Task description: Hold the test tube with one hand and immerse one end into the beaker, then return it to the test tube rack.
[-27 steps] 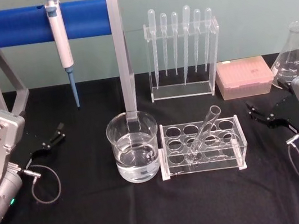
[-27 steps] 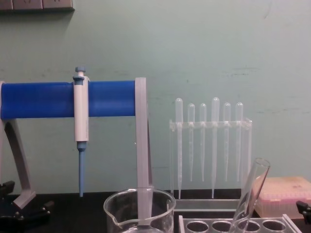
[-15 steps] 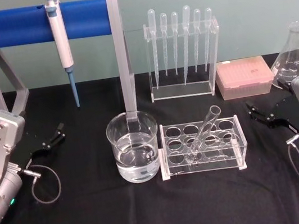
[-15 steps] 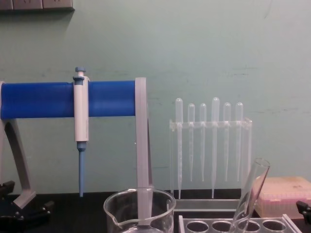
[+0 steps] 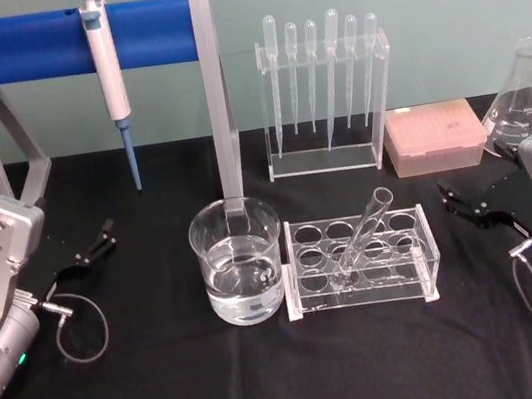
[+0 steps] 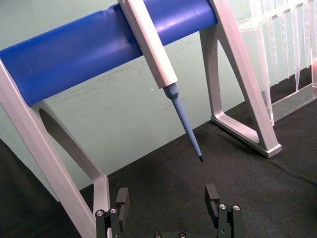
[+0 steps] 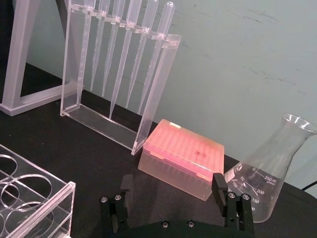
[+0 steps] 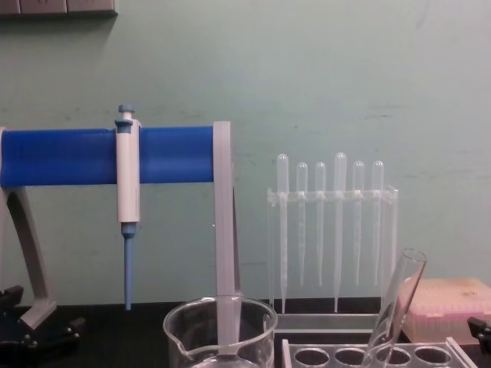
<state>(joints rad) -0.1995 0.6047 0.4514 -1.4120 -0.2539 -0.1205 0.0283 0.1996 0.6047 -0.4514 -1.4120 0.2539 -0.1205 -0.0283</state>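
The test tube (image 5: 369,227) leans tilted in a clear rack (image 5: 308,304) at the table's middle, mouth up; the chest view shows its upper part (image 8: 400,301). Just left of the rack stands the beaker (image 5: 240,264), partly filled with clear liquid, with its rim low in the chest view (image 8: 219,310). My left gripper (image 5: 94,245) rests open near the table's left side, far from both, with nothing between its fingers (image 6: 122,198). My right gripper (image 5: 454,198) sits open to the right of the rack, and its fingers (image 7: 219,183) are empty too.
A blue-barred stand (image 5: 69,43) with a hanging pipettor (image 5: 108,78) is at the back left. Behind the rack stands a holder of plastic pipettes (image 5: 325,89). At the back right are a pink tip box (image 5: 434,137) and a conical flask (image 5: 522,103). Black cloth covers the table.
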